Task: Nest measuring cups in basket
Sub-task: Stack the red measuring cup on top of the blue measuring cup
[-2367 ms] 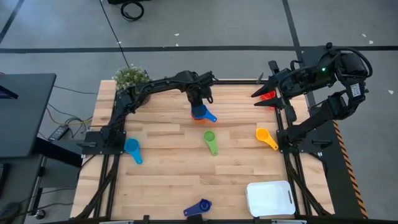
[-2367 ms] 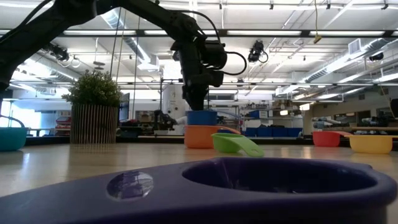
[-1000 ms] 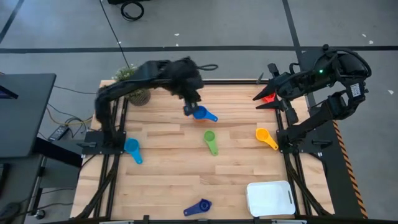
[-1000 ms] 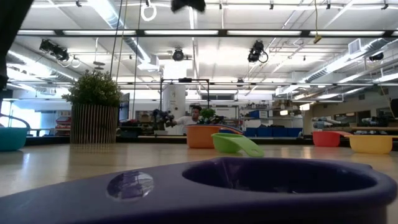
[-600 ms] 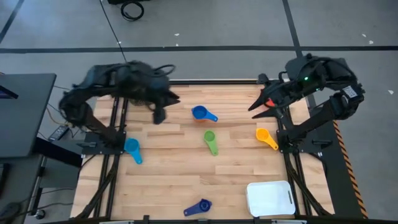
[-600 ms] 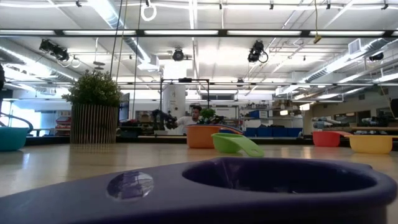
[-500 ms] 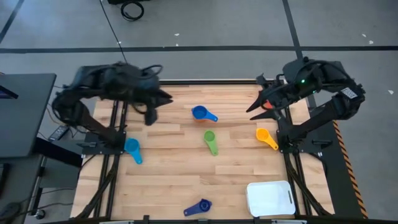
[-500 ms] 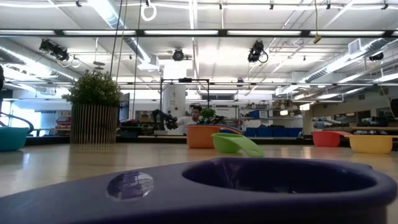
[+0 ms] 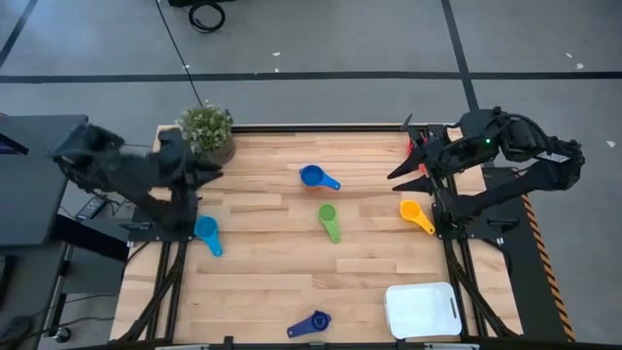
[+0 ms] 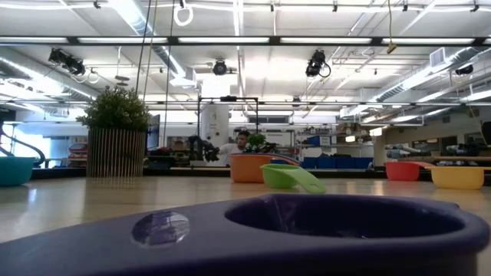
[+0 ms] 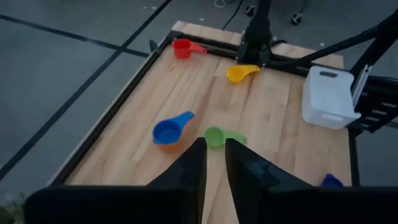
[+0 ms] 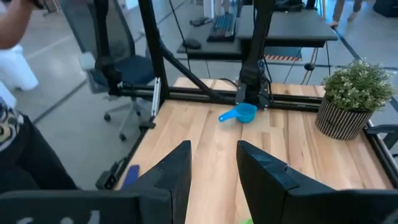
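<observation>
Wooden table [image 9: 272, 272] holds everything, largest first; the white basket [image 9: 422, 311] sits empty at the near right corner; the potted plant [image 9: 208, 131] stands at the far left corner. Seven cups lie scattered, none in the basket: blue cup [image 9: 313, 177] nested in an orange cup [image 10: 249, 167] at far centre, green cup [image 9: 328, 216] just nearer, yellow cup [image 9: 412, 210] and red cup [image 11: 181, 46] by the right edge, light blue cup [image 9: 205, 228] by the left edge, dark blue cup [image 9: 313, 324] at the near edge. Left gripper [image 11: 211, 163] hangs over the far left edge, jaws narrowly parted, empty; right gripper [image 12: 211, 163] hovers over the far right edge, jaws spread, empty. Sensible next, I judge: take the largest cup to the basket first, gripping its rim squarely so smaller ones drop in cleanly.
</observation>
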Available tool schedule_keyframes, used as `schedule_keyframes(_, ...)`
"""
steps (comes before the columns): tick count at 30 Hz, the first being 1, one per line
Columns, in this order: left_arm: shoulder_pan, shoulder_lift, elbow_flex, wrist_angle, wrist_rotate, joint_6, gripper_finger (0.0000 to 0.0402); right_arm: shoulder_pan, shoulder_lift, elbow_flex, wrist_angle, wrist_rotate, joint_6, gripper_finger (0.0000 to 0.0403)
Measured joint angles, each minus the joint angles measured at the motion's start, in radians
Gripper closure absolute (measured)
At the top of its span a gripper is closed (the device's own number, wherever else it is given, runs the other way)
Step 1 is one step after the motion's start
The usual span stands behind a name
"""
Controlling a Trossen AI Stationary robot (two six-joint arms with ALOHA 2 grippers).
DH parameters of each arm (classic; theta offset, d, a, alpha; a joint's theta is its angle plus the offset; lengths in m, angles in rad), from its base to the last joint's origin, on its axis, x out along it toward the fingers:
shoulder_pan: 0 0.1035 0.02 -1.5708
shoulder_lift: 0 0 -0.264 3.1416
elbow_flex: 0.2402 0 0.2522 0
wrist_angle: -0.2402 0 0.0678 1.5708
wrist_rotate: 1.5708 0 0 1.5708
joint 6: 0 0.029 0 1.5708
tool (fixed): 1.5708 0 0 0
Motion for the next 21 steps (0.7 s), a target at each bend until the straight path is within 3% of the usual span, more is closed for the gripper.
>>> schedule_keyframes(8,-0.158,-0.105,-0.283,0.015,-0.072,-0.298,0.0336,0.000,-0.029,-0.081,0.037,0.000,0.128,0.0267)
schedule_keyframes(16,-0.286,-0.138,-0.463,0.071,-0.098,-0.492,0.0336,0.000,-0.011,-0.109,-0.020,0.010,0.141,0.0267)
schedule_keyframes(21,-0.319,-0.139,-0.486,0.086,-0.099,-0.561,0.0336,-0.008,0.005,-0.110,-0.096,0.250,0.241,0.0268)
